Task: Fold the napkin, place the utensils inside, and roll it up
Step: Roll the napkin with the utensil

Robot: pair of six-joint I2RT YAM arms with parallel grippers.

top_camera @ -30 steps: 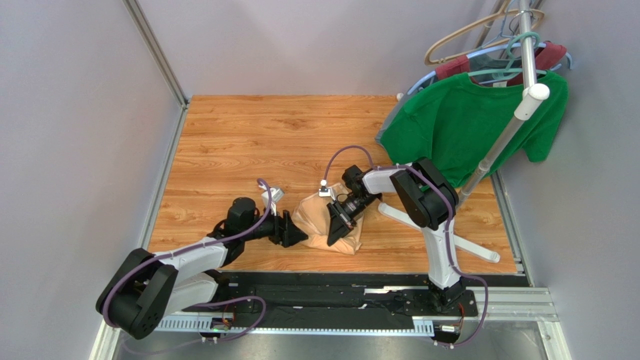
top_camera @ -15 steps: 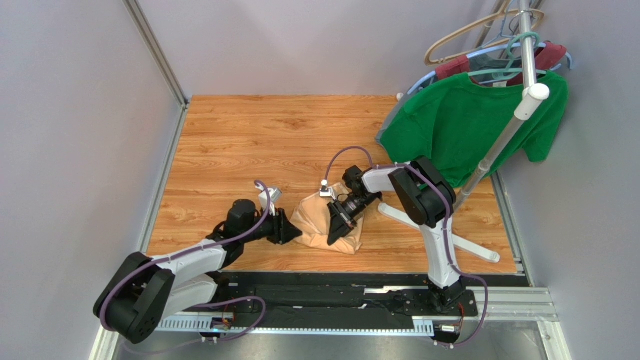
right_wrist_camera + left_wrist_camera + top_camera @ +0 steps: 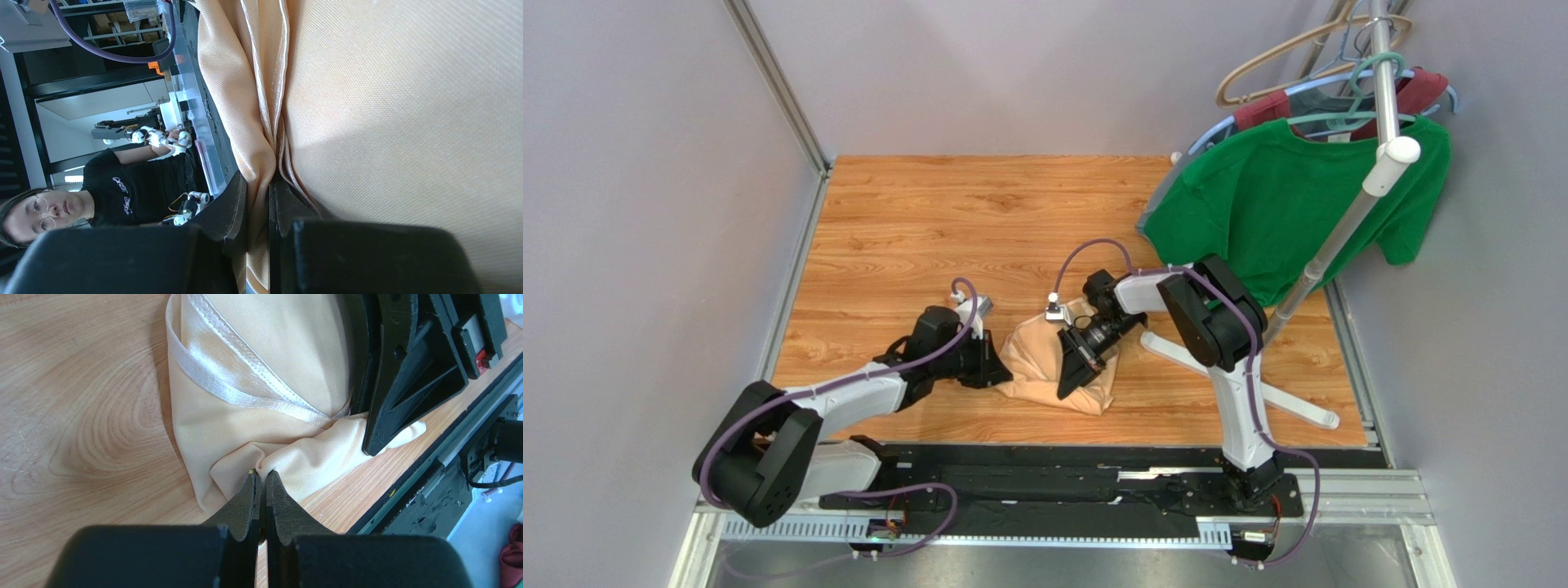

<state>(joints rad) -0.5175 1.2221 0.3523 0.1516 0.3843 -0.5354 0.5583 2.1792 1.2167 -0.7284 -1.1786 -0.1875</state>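
Our left gripper (image 3: 261, 482) now has its jaws shut on the napkin (image 3: 276, 367) edge. Our right gripper (image 3: 258, 193) pinches a fold. We think it's folding; next, open the right gripper.

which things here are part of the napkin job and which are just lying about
Part of the job: napkin; left gripper, shut on the napkin's edge; right gripper, shut on a fold of it. No spoon shows.

Just lying about: green T-shirt; white clothes rack; red garment.
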